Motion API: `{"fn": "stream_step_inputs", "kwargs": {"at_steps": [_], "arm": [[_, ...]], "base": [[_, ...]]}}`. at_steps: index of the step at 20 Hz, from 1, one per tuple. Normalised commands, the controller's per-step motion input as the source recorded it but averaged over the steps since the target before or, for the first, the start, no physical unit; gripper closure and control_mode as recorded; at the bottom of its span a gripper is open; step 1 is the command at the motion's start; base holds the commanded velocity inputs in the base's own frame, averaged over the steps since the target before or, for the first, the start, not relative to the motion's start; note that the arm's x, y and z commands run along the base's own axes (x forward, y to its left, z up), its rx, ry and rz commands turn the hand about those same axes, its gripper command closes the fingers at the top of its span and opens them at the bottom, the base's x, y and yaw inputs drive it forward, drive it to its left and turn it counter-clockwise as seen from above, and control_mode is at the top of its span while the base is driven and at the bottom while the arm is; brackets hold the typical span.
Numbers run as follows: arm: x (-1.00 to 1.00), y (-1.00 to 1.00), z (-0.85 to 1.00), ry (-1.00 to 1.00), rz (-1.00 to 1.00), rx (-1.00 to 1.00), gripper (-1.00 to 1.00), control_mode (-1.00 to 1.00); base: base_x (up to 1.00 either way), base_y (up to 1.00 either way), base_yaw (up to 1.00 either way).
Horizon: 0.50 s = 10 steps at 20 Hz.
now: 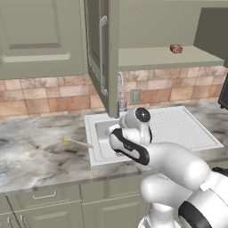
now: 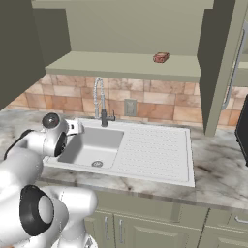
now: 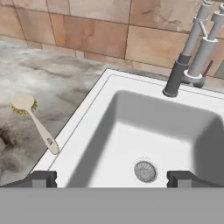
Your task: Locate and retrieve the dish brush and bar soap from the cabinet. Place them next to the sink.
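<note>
- Jaws spread wide, empty, above the sink (image 3: pixel 131 131)
- dish brush (image 3: pixel 35 122) lies on the counter (image 3: pixel 39 74) beside it
- bar soap (image 2: pixel 161 57) on cabinet (image 2: pixel 145 65) shelf
- no writing legible

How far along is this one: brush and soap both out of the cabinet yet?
Half done. The brush lies on the counter beside the sink. The gripper is open and empty over the basin. The soap sits on the cabinet shelf, left to fetch.

1 dish brush (image 3: pixel 33 120), 1 bar soap (image 1: pixel 176 49), 1 sink (image 2: pixel 160 155) with 1 faucet (image 2: pixel 100 104), 1 open cabinet (image 1: pixel 164 57), 1 wall outlet (image 1: pixel 135 95).
</note>
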Motion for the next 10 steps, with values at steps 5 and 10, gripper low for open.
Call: {"fn": "stream_step_inputs", "kwargs": {"at_steps": [5, 10], "arm": [[-0.22, -0.19, 0.05, 0.0, -0.24, 0.01, -1.0, -1.0], [-0.13, -0.38, 0.1, 0.0, -0.22, 0.02, -1.0, -1.0]], "base": [[0.0, 0.0, 0.0], [0.0, 0.0, 0.0]]}}
